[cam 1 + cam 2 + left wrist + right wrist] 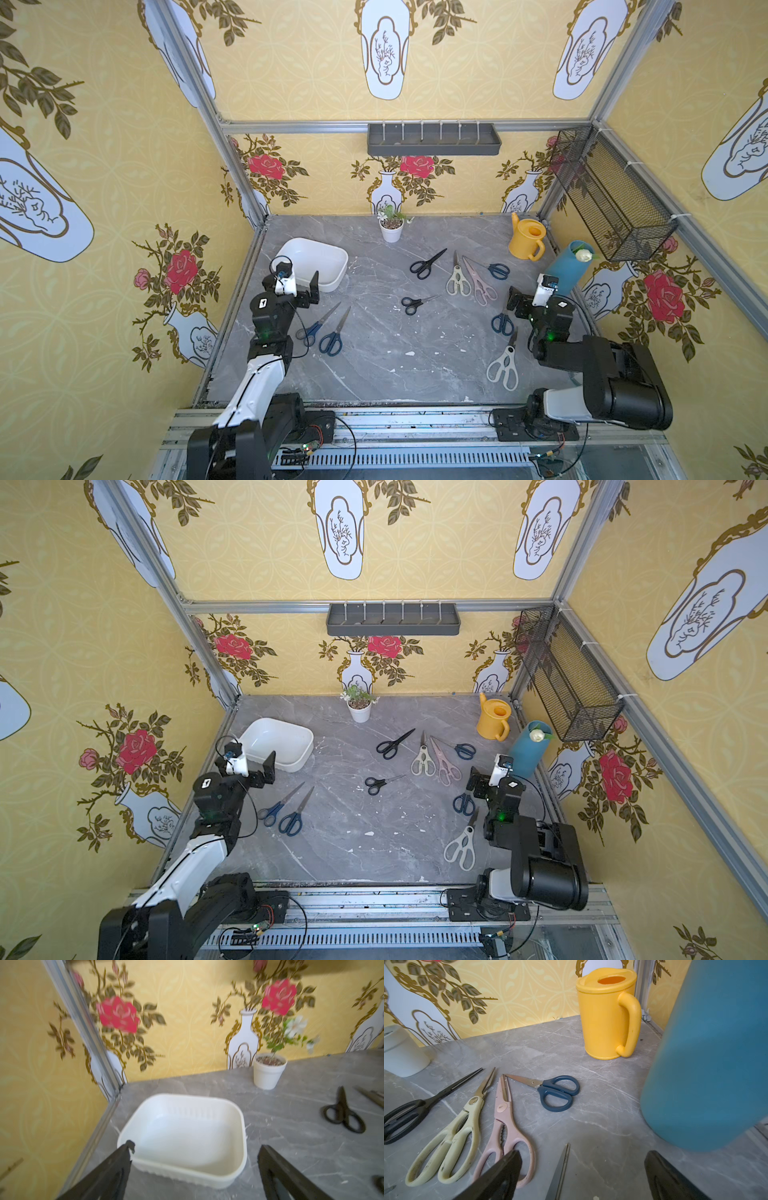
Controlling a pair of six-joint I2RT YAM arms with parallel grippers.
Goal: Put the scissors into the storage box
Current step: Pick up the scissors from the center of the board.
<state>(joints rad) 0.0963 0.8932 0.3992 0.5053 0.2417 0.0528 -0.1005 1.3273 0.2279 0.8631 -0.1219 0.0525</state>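
Currently nothing is picked: the scissors [428, 262] lie scattered across the desk [374, 353], mostly toward three o'clock, the storage box [337, 277] sits empty at ten o'clock, and the left end effector [196, 1147] and right end effector [584, 1154] hang wide open, so one likely must descend onto a pair.

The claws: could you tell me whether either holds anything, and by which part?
Nothing is held: the left claw and the right claw both stand open and empty.
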